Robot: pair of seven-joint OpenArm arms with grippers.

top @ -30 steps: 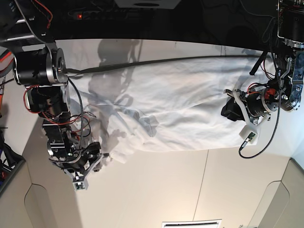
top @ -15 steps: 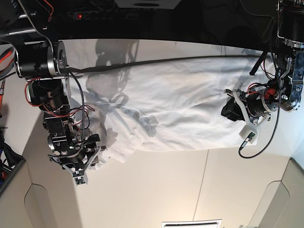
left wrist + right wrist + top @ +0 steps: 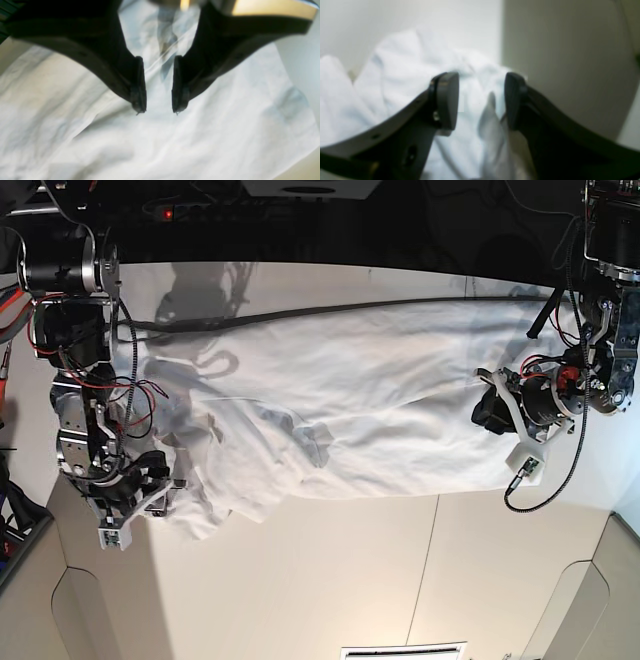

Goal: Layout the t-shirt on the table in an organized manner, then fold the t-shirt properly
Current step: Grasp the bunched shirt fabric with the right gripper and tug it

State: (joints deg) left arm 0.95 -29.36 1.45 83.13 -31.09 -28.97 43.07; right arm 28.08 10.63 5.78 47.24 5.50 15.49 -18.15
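The white t-shirt [image 3: 380,400] lies stretched lengthwise across the white table [image 3: 350,580], wrinkled and bunched at its left end. My right gripper [image 3: 160,478] is at that bunched end. In the right wrist view it [image 3: 481,100] stands open, with folds of the t-shirt [image 3: 402,70] between and behind its pads [image 3: 447,100]. My left gripper [image 3: 480,412] hovers over the shirt's right end. The left wrist view shows it [image 3: 158,108] open a little above the flat cloth [image 3: 200,140], with nothing pinched.
A dark strip [image 3: 300,310] runs along the shirt's far edge near the table's back edge. A thin seam [image 3: 435,560] crosses the bare front of the table. A cable with a white plug [image 3: 525,470] hangs under the left arm.
My right arm has swung toward the base view's left, and the shirt's bunched near-left corner is now less hidden by it. The left arm has stayed in place.
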